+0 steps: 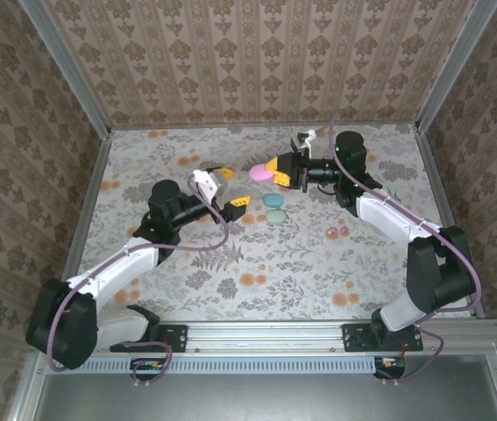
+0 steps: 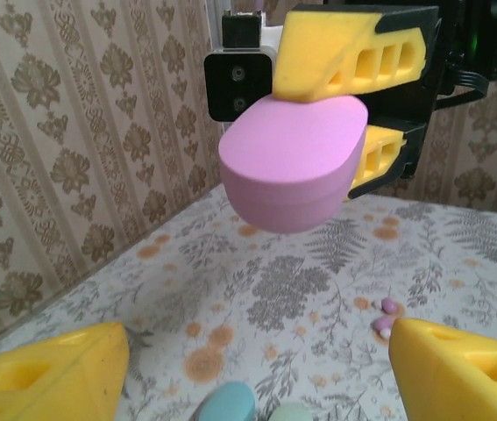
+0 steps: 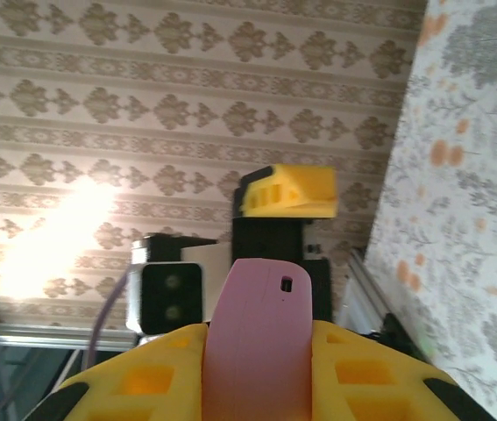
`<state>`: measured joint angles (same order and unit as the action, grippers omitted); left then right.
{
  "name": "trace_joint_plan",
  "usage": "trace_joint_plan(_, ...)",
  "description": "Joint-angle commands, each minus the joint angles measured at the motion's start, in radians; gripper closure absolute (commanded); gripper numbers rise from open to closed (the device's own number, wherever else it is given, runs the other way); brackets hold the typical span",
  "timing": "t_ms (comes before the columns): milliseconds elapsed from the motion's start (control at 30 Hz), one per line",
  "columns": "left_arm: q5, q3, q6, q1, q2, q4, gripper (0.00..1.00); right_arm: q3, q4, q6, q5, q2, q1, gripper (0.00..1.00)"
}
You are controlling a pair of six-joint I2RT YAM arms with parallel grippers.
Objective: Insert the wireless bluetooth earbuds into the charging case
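Legible text, labels, numbers: none. The glossy pink egg-shaped plastic case (image 3: 257,342) carries one small dark mark, too small to read.

The earbuds (image 1: 336,231) are faint pink specks on the table (image 1: 187,263), right of centre in the top view, too small to tell their shape or how they lie. In the left wrist view the two teal cases (image 2: 227,405) run off the bottom edge, only their tops showing, and both fingers of the left gripper (image 2: 257,355) are cut there too. In the right wrist view the pink case (image 3: 261,289) is cut by the bottom edge, its sides covered by the right gripper (image 3: 257,342), and it hides part of the left gripper beyond.
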<state>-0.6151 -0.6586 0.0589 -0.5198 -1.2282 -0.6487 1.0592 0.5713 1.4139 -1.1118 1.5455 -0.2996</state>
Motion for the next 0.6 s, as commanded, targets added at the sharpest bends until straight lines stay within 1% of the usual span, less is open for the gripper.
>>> trace_joint_plan(0, -0.086, -0.054, -0.081, 0.004, -0.046, -0.193, 0.22, 0.025, 0.168, 0.165, -0.006, 0.013, -0.002, 0.80)
trace_joint_plan(100, -0.097, -0.075, -0.134, 0.011, -0.097, -0.282, 0.22, 0.026, 0.267, 0.240, -0.003, 0.029, -0.009, 0.80)
trace_joint_plan(200, -0.145, -0.106, -0.193, 0.018, -0.142, -0.339, 0.22, 0.030, 0.351, 0.295, 0.005, 0.040, -0.023, 0.79)
trace_joint_plan(333, -0.186, -0.129, -0.255, 0.023, -0.169, -0.387, 0.25, 0.034, 0.343, 0.279, -0.004, 0.038, -0.027, 0.79)
trace_joint_plan(567, -0.283, -0.158, -0.317, 0.023, -0.188, -0.402, 0.30, 0.032, 0.325, 0.256, -0.012, 0.040, -0.031, 0.79)
